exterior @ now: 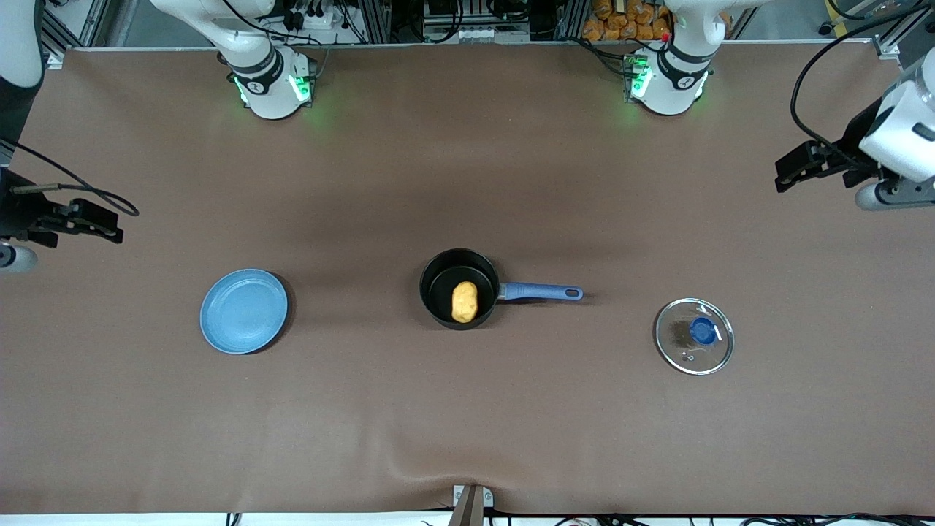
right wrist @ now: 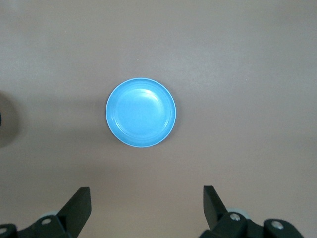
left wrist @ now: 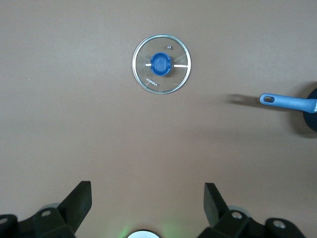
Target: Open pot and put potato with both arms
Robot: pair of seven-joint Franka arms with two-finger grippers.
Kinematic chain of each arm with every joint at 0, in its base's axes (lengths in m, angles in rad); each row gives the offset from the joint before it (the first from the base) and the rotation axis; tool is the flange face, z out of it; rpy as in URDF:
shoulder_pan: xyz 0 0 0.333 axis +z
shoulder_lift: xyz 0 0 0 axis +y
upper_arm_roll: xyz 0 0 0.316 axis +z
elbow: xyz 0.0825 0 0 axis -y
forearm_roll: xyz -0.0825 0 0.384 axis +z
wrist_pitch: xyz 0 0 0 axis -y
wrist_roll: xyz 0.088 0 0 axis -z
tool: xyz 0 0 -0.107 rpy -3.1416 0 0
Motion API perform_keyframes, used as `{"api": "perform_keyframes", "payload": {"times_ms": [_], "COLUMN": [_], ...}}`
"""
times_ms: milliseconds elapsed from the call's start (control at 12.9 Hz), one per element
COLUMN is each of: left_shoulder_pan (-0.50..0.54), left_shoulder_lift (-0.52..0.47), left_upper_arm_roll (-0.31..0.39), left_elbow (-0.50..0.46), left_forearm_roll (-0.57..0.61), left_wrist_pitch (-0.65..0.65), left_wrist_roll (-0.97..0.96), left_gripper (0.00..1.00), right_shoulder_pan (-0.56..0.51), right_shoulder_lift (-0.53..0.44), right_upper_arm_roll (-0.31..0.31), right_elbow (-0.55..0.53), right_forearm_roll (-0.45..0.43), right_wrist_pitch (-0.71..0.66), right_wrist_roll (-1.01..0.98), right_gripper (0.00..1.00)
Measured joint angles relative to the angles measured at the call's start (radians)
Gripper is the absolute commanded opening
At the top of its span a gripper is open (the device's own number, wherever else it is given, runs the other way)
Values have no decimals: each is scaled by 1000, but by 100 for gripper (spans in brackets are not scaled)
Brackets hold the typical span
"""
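The black pot point(exterior: 440, 281) stands open at the table's middle, its blue handle point(exterior: 542, 292) pointing toward the left arm's end. The yellow-orange potato point(exterior: 464, 302) lies inside it. The glass lid point(exterior: 694, 336) with its blue knob lies flat on the table toward the left arm's end; it also shows in the left wrist view point(left wrist: 161, 64). My left gripper point(exterior: 785, 175) is open and empty, raised high at the left arm's end of the table point(left wrist: 147, 191). My right gripper point(exterior: 109, 228) is open and empty, raised high at the right arm's end point(right wrist: 146, 193).
A flat light-blue plate point(exterior: 243, 310) lies empty toward the right arm's end, also in the right wrist view point(right wrist: 141, 112). The pot's handle tip shows in the left wrist view point(left wrist: 287, 102). Brown mat point(exterior: 467, 409) covers the table.
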Motion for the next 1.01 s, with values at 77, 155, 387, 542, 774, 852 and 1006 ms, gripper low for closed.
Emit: {"api": "perform_keyframes", "payload": {"times_ms": [77, 155, 387, 542, 774, 852, 1006], "left_shoulder_pan": [0, 1, 3, 11, 19, 19, 18], "left_shoulder_lift": [-9, -13, -13, -13, -13, -13, -13], "left_upper_arm_roll": [0, 0, 2, 4, 8, 9, 12], "left_elbow": [0, 0, 0, 0, -1, -1, -9], "left_forearm_roll": [0, 0, 0, 0, -1, -2, -3], "left_wrist_pitch": [-2, 0, 5, 7, 14, 14, 14], "left_wrist_roll": [1, 2, 2, 2, 6, 6, 6], "left_gripper": [100, 100, 100, 100, 100, 100, 100], "right_shoulder_pan": [-2, -3, -5, -6, -6, -6, -6], "right_shoulder_lift": [-15, -23, -31, -31, -32, -33, -34], "right_upper_arm_roll": [0, 0, 0, 0, 1, 1, 1], "right_elbow": [-14, -21, -28, -30, -30, -30, -30], "right_forearm_roll": [0, 1, 1, 1, 1, 1, 1], "right_wrist_pitch": [1, 4, 19, 22, 23, 24, 26], "right_wrist_roll": [0, 0, 0, 0, 0, 0, 0], "right_gripper": [100, 100, 100, 100, 100, 100, 100]}}
